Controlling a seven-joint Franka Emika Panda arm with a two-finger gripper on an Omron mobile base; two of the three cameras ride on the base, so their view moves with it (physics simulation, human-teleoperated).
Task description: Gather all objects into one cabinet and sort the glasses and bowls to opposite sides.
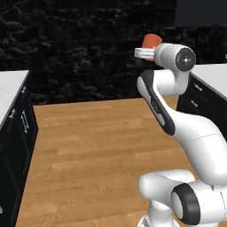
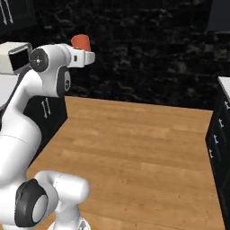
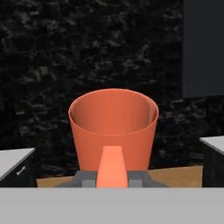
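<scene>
The claw (image 3: pixel 113 180) is closed on the mug (image 3: pixel 113 131), gripping it by its handle at the near side, mouth up. In both base views the mug (image 1: pixel 151 42) rides high at the end of the arm, over bare wooden floor (image 1: pixel 97 142), well apart from either counter (image 1: pixel 213 73). The grip on a slim handle is the weak spot: a quick swing or a jolt from the driving base could pivot the mug, tip it, or drop it to the floor.
</scene>
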